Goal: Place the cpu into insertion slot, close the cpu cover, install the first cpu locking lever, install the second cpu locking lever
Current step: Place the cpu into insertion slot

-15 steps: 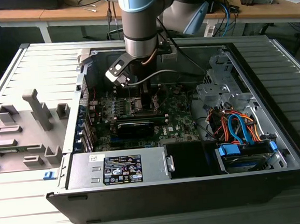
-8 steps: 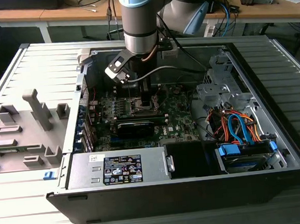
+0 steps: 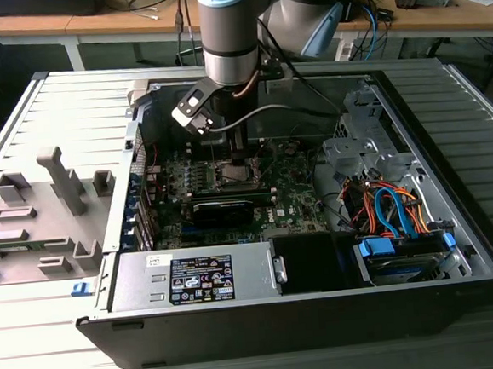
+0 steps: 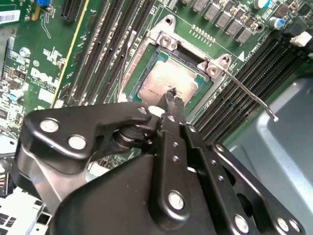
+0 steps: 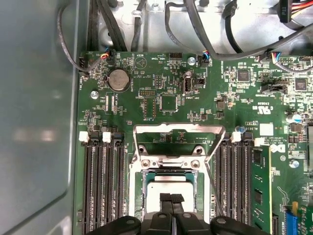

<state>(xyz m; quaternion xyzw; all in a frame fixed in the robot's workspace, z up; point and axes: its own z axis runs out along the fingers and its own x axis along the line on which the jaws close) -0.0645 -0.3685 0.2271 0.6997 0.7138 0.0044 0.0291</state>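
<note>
Gripper fingers together, tips over cpu | cpu seated in slot | cover raised open | lever swung free

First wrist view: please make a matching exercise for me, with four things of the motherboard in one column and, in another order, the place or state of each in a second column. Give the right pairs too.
Things
1. silvery-grey square cpu chip
2. thin metal cpu cover frame
3. round silver coin battery
4. long black memory slots

Place or state
A. on both sides of the square dark-framed socket
B. lying in the socket, at the tips of the black gripper
C. swung up, open
D. on the green motherboard, apart from the socket

Pairs: 1-B; 2-C; 3-D; 4-A
</note>
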